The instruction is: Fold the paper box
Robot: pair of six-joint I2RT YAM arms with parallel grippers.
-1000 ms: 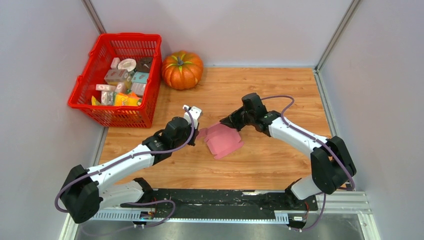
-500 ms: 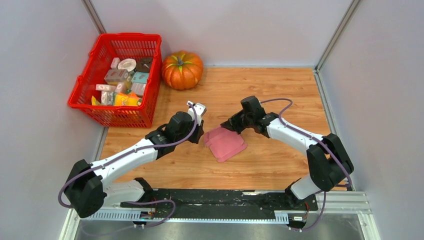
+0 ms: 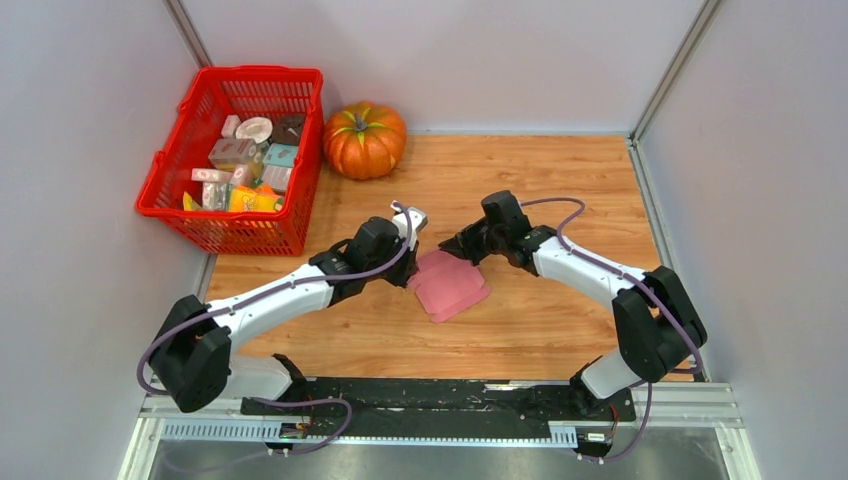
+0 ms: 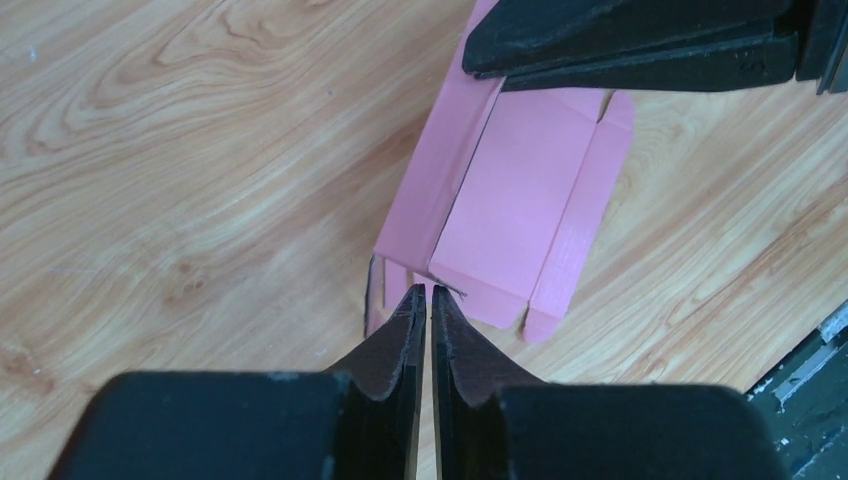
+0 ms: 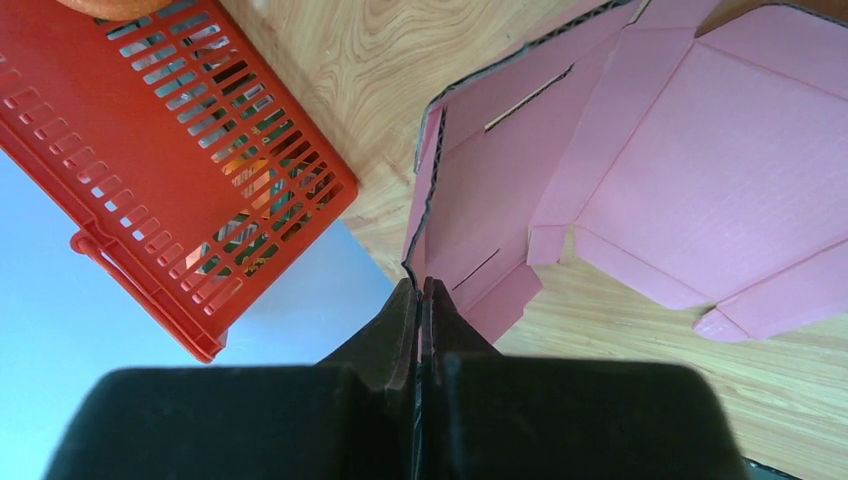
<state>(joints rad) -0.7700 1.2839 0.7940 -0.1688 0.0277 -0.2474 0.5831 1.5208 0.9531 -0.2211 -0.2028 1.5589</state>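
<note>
The paper box point(image 3: 450, 283) is a pink card sheet with creased flaps, part folded, lying on the wooden table between both arms. My right gripper point(image 3: 452, 247) is at its far edge, shut on a raised side flap; in the right wrist view the card edge runs into the closed jaws point(image 5: 421, 287) and the box point(image 5: 700, 160) spreads beyond. My left gripper point(image 3: 411, 263) is at the box's left side. In the left wrist view its tips point(image 4: 430, 291) stand a hair apart against the near edge of the box point(image 4: 520, 210), with nothing seen between them.
A red basket point(image 3: 200, 215) full of small packages stands at the back left, an orange pumpkin point(image 3: 364, 139) beside it. Grey walls close in both sides and the back. A black rail point(image 3: 440, 400) runs along the near edge.
The left arm has reached right and forward until its tips meet the box. The box has shifted slightly and lies flatter. The right gripper has kept its hold and barely moved.
</note>
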